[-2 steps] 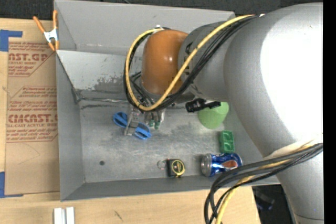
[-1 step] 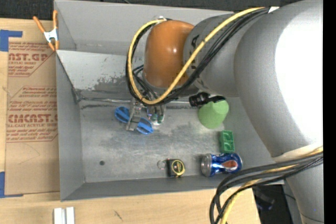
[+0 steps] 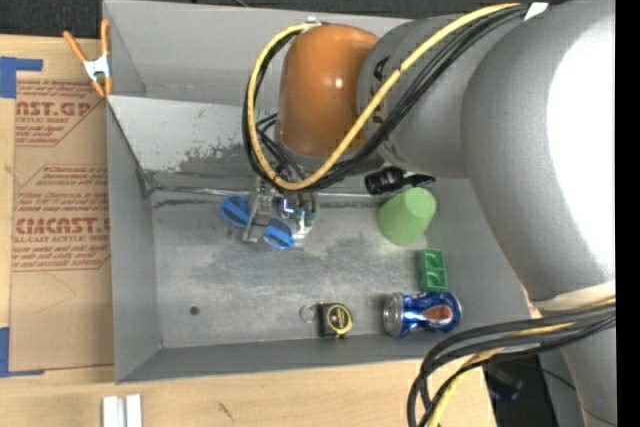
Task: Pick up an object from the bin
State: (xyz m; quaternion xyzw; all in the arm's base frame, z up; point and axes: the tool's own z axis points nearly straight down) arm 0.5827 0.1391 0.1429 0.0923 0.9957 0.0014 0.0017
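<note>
While the end effector [image 3: 272,218] hovers, the bin [image 3: 180,285] holds a crushed can [image 3: 420,313].

From here the orange-capped wrist [image 3: 325,90] covers part of the blue ridged plastic piece [image 3: 238,212] under the gripper [image 3: 285,217], so I cannot name it. The small black-and-yellow round object [image 3: 335,318] in the grey metal bin [image 3: 200,285] is a tape measure.

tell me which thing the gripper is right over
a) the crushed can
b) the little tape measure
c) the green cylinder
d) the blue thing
d: the gripper hangs directly over the blue thing, while the green cylinder, the crushed can and the tape measure lie well apart from it.
</note>
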